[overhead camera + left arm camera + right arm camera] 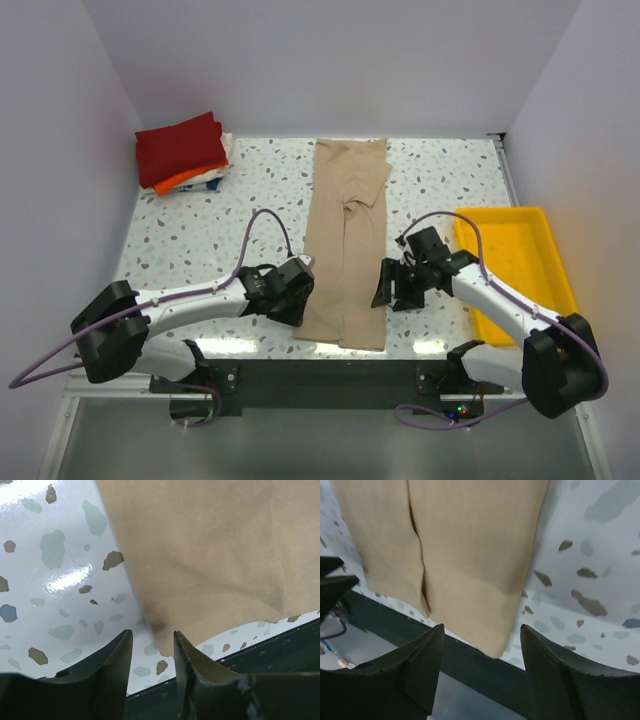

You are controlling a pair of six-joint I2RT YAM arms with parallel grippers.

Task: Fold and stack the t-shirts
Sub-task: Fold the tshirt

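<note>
Flanking t-shirt (pixel 345 250): left gripper (pixel 303 290), right gripper (pixel 385 283)

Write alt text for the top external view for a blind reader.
A tan t-shirt folded into a long strip lies on a speckled table, the left gripper and right gripper flanking its near end. A stack of folded shirts sits far left, a yellow tray right.

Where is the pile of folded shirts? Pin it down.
In the top view, the pile of folded shirts sits in the far left corner of the table, with the tan shirt laid out to its right down the middle.
</note>
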